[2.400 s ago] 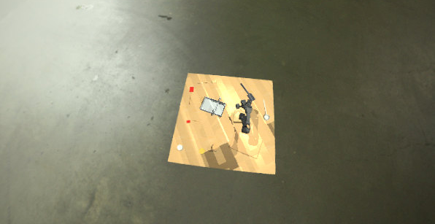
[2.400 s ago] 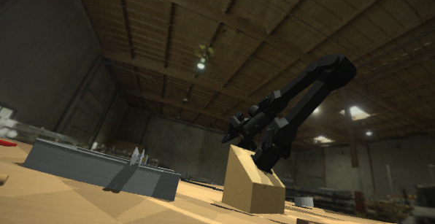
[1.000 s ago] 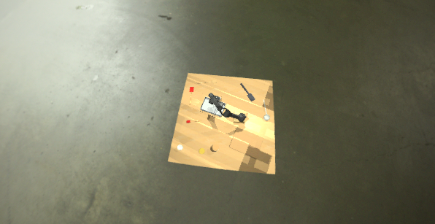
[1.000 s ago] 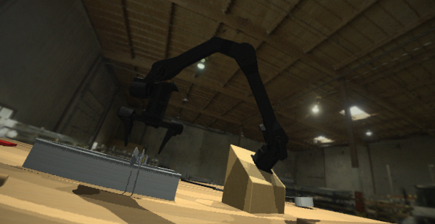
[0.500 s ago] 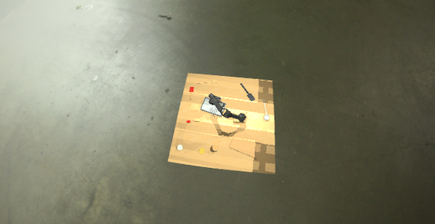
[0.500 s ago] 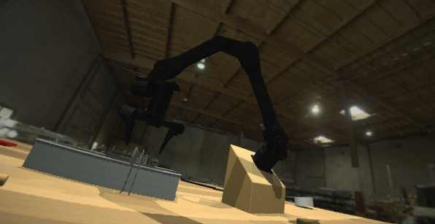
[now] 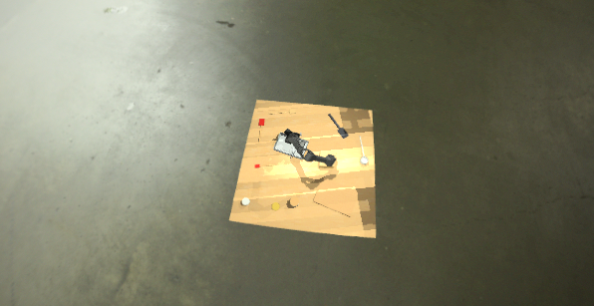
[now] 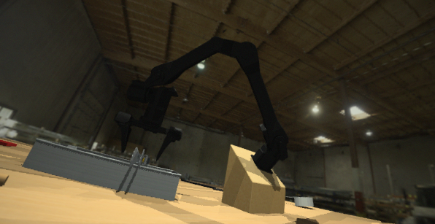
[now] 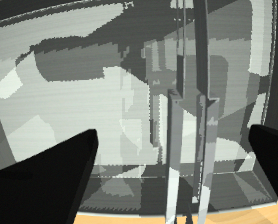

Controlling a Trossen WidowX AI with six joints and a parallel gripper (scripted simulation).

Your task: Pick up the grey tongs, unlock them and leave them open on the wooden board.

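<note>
The grey tongs [image 8: 136,156] [image 9: 174,135] lie across the roasting tin [image 7: 281,147] [image 8: 98,172] [image 9: 115,205], their two arms close together and side by side. My gripper [image 8: 140,155] [image 9: 175,135] is open and empty. It points down over the tin, with one finger on each side of the tongs and clear space between each finger and the arms in the wrist view. The tongs' lock is not clear. In the top view the arm hides part of the tin and the tongs. I cannot tell the wooden board apart from the wooden table.
The table [image 7: 279,185] carries a dark spatula [image 7: 338,126], a white ladle [image 7: 364,160], red items [image 7: 261,122] [image 7: 257,165], a white round item [image 7: 245,201], a yellow disc [image 7: 275,206] and a brown round item [image 7: 293,202]. A wooden block [image 8: 266,195] stands below the arm's base.
</note>
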